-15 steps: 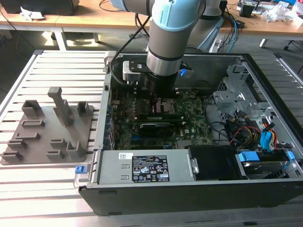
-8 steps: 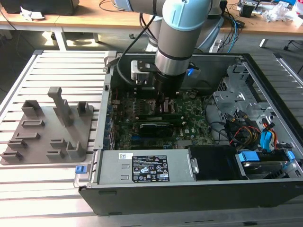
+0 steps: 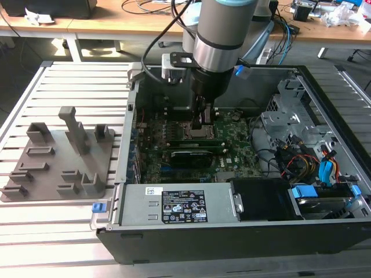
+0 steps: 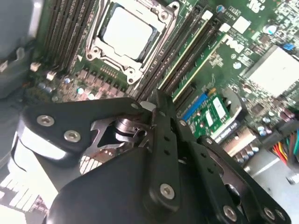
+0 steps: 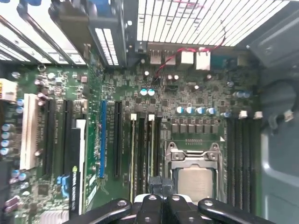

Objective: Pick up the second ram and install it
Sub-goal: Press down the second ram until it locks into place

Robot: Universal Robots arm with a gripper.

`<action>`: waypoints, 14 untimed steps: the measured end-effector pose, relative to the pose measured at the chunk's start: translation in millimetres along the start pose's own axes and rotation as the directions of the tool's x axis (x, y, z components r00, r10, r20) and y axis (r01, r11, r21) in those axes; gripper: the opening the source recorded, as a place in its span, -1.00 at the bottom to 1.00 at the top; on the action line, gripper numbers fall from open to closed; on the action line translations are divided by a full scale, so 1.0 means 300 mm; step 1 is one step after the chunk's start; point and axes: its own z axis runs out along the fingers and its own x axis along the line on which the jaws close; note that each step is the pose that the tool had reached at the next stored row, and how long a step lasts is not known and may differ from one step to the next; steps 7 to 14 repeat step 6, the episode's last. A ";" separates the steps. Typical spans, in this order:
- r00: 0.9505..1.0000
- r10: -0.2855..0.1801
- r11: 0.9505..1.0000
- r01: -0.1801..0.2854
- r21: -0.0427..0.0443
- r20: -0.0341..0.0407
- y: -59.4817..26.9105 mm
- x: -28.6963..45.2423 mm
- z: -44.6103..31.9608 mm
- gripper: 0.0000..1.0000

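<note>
My fingers (image 4: 156,109), pressed together, bear down on the second ram (image 5: 151,154) in its slot beside the processor socket (image 5: 194,172), seating it.

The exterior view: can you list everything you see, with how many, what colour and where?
Open black computer case: one, on the slatted table.
Large green motherboard: one, inside the case.
Silver square CPU socket: one, mid-board, under the arm.
Thin green ram sticks: seemingly two, seated beside the socket.
Grey plastic fixture plate: one, the exterior view's left.
White slatted metal table: one, underneath.
Black gripper: one, just above the socket area.
</note>
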 end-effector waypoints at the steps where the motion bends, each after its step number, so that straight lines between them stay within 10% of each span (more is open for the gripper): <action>1: 1.000 0.000 1.000 0.000 0.000 0.000 0.000 -0.001 -0.008 -0.79; 14: 1.000 0.000 1.000 0.000 0.000 0.001 0.001 -0.001 -0.008 -0.79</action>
